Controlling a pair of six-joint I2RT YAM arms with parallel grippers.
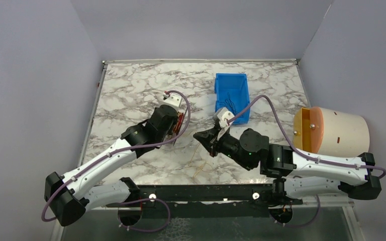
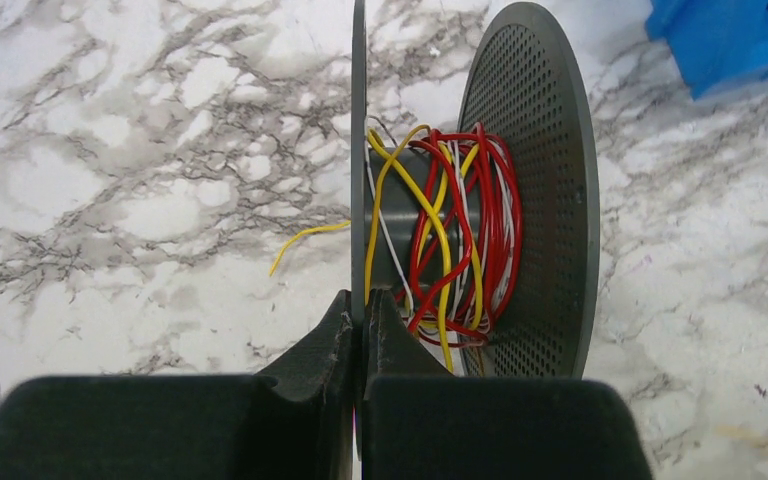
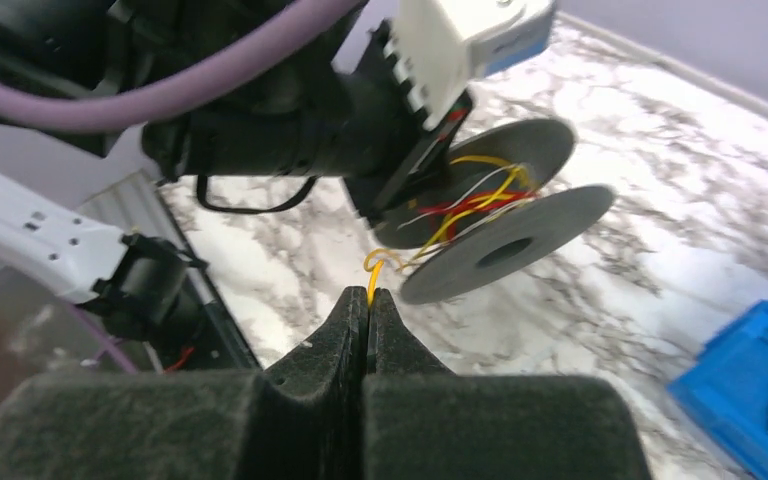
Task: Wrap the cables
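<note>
Angling inward, jaws pinching spool, yellow wire.

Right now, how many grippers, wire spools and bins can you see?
Grippers: 2, the left gripper and the right gripper
Wire spool: 1
Blue bin: 1
Total: 4

Top external: looking down from above and behind, covering the whole table.
Left wrist: looking close-up, edge-on, at the spool.
Right wrist: facing that spool from slightly farther off.
Shared: spool and blue bin showing in every view.
</note>
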